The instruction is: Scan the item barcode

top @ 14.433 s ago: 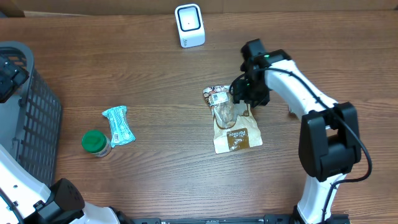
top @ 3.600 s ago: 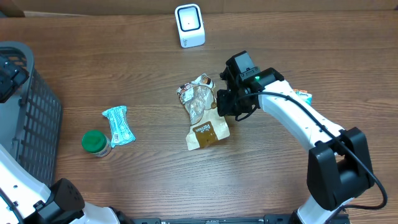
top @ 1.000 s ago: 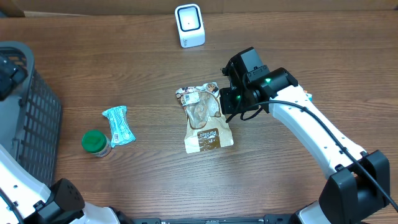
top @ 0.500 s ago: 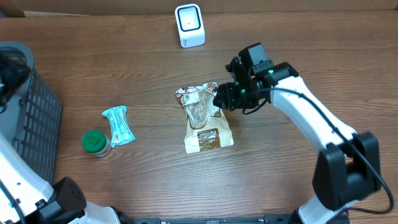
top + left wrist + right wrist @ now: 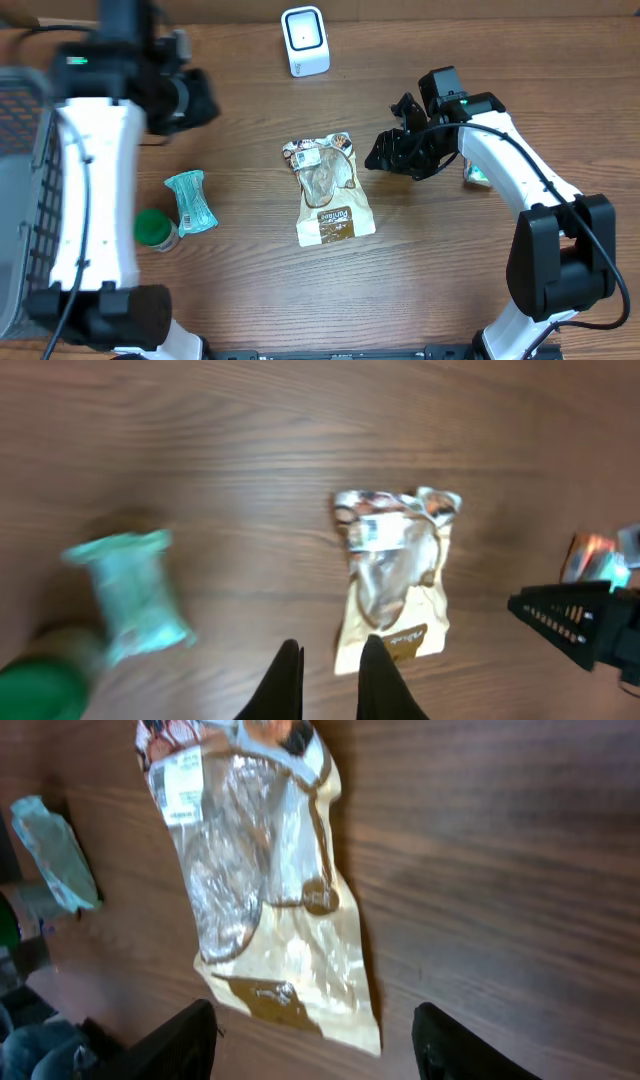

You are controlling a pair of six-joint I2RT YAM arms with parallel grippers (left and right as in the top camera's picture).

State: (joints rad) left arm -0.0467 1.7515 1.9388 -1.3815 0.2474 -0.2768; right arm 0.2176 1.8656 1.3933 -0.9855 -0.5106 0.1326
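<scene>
The item is a snack bag (image 5: 328, 190) with a clear window, a brown-and-cream bottom and a white label near its top. It lies flat at mid-table, also in the left wrist view (image 5: 395, 580) and the right wrist view (image 5: 260, 890). My right gripper (image 5: 390, 155) hovers just right of the bag, open and empty (image 5: 320, 1045). The white scanner (image 5: 305, 40) stands at the back edge. High over the left part of the table, my left gripper (image 5: 195, 100) is shut on nothing (image 5: 330, 675), well away from the bag.
A teal packet (image 5: 190, 200) and a green-lidded jar (image 5: 152, 228) lie at the left. A dark basket (image 5: 20, 150) stands at the far left, partly behind my left arm. A small colourful item (image 5: 478, 175) lies behind my right arm.
My right gripper stayed part open beside the bag and rose a little. My left arm swung in over the table's left side and its gripper shut.
</scene>
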